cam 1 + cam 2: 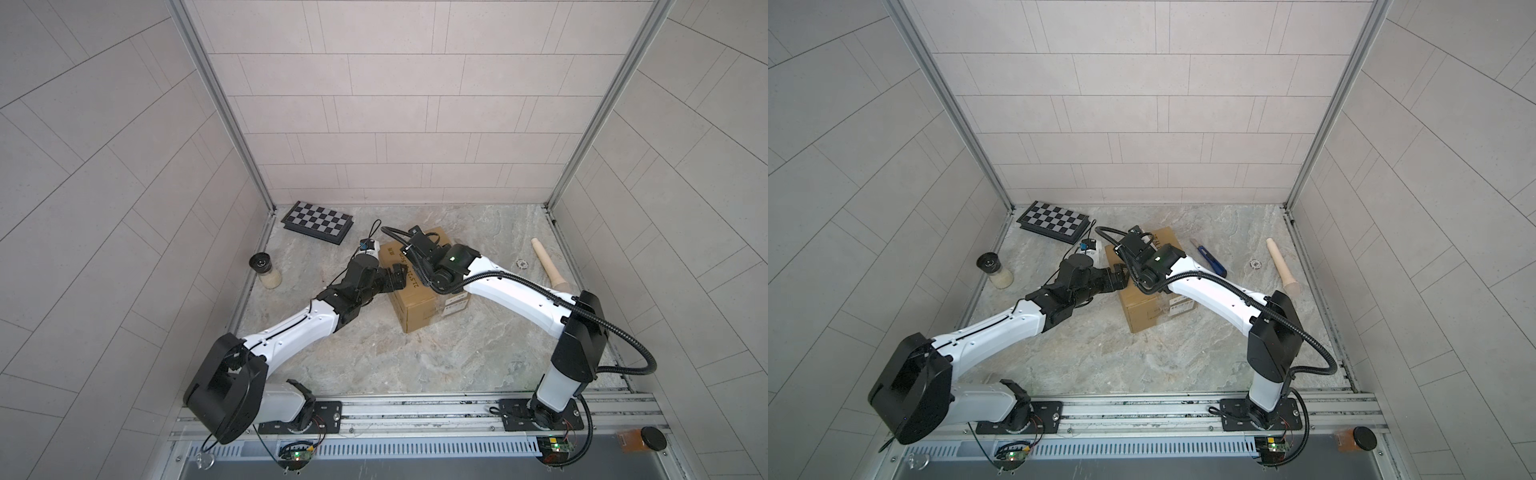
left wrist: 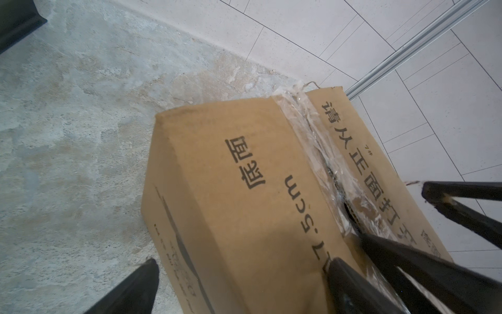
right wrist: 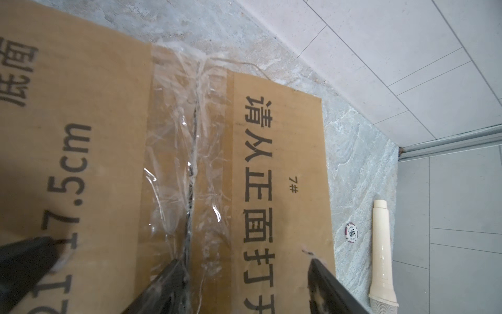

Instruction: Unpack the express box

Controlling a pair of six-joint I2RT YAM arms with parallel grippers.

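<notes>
Box point(image 1: 419, 307) upright, seam point(image 3: 194, 163) on top. Left gripper point(image 2: 240, 261) wide apart astride box edge; right gripper point(image 3: 244, 262) apart, tip at seam.

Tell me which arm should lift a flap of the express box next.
Right, probably. The right gripper has one fingertip at the split tape seam of the express box; the left gripper straddles its side edge, away from that seam.

A folded checkered board case point(image 1: 318, 222) lies in the far left corner of the marbled tabletop point(image 1: 415, 357). A black-lidded jar point(image 1: 266, 271) of pale grains sits by the left wall. At right, a cream toy microphone point(image 1: 548, 265) (its mesh head shows in the right wrist view) lies near a poker chip point(image 1: 521, 263), and a blue utility knife point(image 1: 1210, 261) lies close by.
</notes>
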